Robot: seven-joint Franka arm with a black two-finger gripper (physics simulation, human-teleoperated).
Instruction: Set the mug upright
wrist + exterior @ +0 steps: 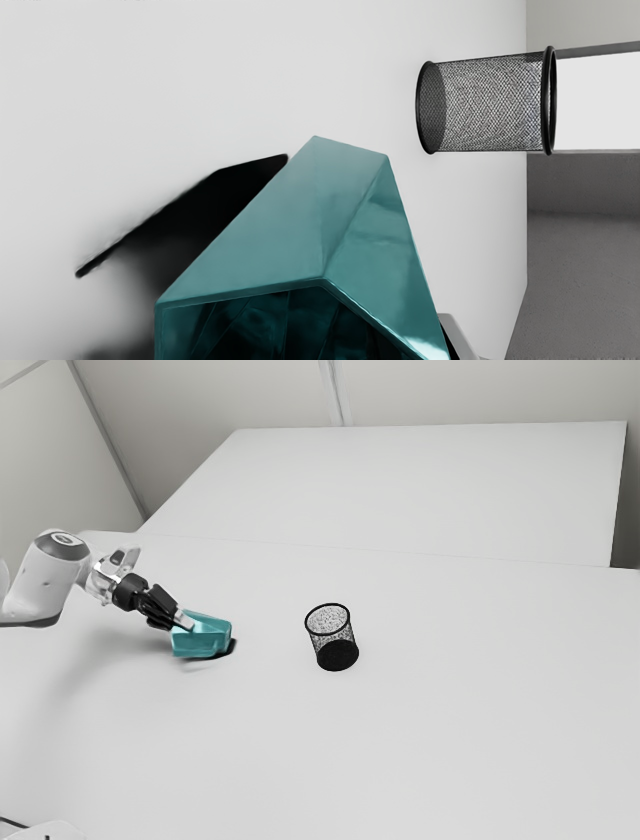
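The gripper [182, 622] is at the open end of the teal, faceted mug [203, 638] in the exterior view, overlapping its upper edge. In the wrist view the mug [300, 225] lies sideways, its mouth toward my hand and its closed end pointing away. A grey piece of the gripper [458, 336] shows against the mug's outer side; the mug hides the rest. A dark shadow spreads beside the mug, and I cannot tell whether the mug touches the table.
A black mesh cup [333, 638] stands upright on the white table [430, 740], beyond the mug toward the exterior view's right. Behind the table is another white surface [400, 485], with pale walls around it.
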